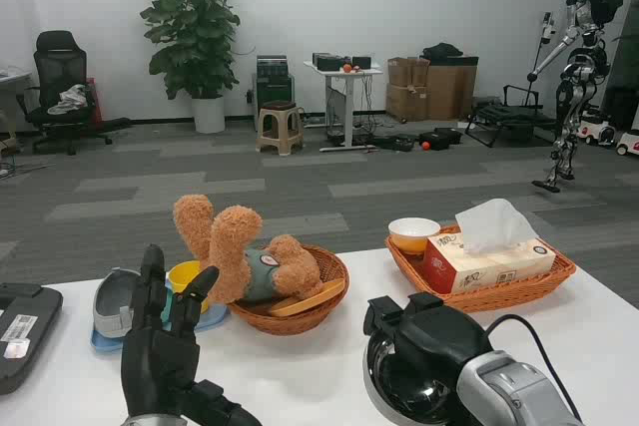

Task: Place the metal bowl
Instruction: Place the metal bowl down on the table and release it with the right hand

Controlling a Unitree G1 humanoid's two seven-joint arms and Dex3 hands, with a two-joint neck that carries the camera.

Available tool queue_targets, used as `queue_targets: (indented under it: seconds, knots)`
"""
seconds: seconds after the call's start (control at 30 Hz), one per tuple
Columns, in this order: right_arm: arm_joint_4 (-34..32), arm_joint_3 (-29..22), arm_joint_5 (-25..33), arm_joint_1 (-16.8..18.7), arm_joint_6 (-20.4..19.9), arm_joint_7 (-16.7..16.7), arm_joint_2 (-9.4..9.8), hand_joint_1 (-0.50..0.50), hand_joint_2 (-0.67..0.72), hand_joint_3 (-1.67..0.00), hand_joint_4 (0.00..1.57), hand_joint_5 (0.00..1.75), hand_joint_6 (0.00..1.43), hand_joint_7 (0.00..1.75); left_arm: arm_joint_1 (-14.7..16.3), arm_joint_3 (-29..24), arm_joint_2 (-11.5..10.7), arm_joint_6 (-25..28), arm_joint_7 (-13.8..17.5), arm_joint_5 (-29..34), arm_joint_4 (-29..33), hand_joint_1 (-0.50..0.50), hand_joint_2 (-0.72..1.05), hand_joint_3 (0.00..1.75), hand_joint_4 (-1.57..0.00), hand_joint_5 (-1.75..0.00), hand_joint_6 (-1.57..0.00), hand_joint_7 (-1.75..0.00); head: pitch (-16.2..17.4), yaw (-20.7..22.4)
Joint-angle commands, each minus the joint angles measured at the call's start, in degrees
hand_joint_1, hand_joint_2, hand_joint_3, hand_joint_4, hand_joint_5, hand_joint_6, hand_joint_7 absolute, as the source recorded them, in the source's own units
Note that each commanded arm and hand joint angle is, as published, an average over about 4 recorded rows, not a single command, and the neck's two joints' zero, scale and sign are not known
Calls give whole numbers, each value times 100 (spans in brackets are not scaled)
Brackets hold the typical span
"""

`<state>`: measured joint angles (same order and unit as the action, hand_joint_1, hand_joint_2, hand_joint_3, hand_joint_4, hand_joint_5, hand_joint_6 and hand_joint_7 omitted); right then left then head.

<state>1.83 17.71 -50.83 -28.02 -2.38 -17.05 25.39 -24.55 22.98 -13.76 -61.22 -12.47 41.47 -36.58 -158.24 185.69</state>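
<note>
The metal bowl (399, 388) is a shiny, dark-reflecting bowl at the bottom right, tipped on its side with its opening toward me. My right hand (417, 318) grips its upper rim and holds it just above the white table (329, 376); the silver forearm (509, 391) hides the bowl's right side. My left hand (165, 346) is raised at the bottom left with its fingers apart and holds nothing.
A round wicker basket (324, 271) holds a teddy bear (240, 246) and a wooden piece. Left of it are a yellow bowl (185, 274) and a grey bowl (112, 301) on a blue plate. A rectangular basket (499, 291) holds a tissue box (484, 256) and a white bowl (413, 233). A black device (22, 331) lies at the left edge.
</note>
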Motion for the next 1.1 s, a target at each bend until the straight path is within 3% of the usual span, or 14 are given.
queue_targets:
  seconds: [0.03, 0.57, 0.67, 0.87, 1.1]
  knots:
    - [-78, -1, 91, -11, -35, 8, -37, -25, -54, -135, 71, 78, 17, 133, 99, -13, 14, -48, -1, 1, 2, -50, -72, 0, -94, -92, 0, 0, 261, 16]
    - [-69, -2, 91, -11, -35, 8, -37, -25, -54, -135, 71, 78, 20, 133, 99, -15, 14, -48, -1, 1, 2, -50, -72, 0, -94, -92, 0, -3, 151, 3]
    - [-3, 9, 91, -20, -61, 26, -34, -25, -54, -135, 70, 78, 20, 133, 103, -13, 14, -48, -1, 1, 2, -50, -72, 7, -94, -92, 0, -2, 161, -33]
    - [572, 145, 78, -239, -228, 175, -34, -25, -54, -135, 69, 78, 20, 133, 99, -4, 14, -48, -1, 1, 2, -50, -72, 0, -94, -92, 0, 0, 163, -43]
    - [1484, 180, -10, -591, -525, 419, -199, -25, -54, -135, 58, 78, 20, 133, 97, -2, 14, -48, -1, 10, -9, -50, -72, 0, -94, -92, 0, 0, 145, -85]
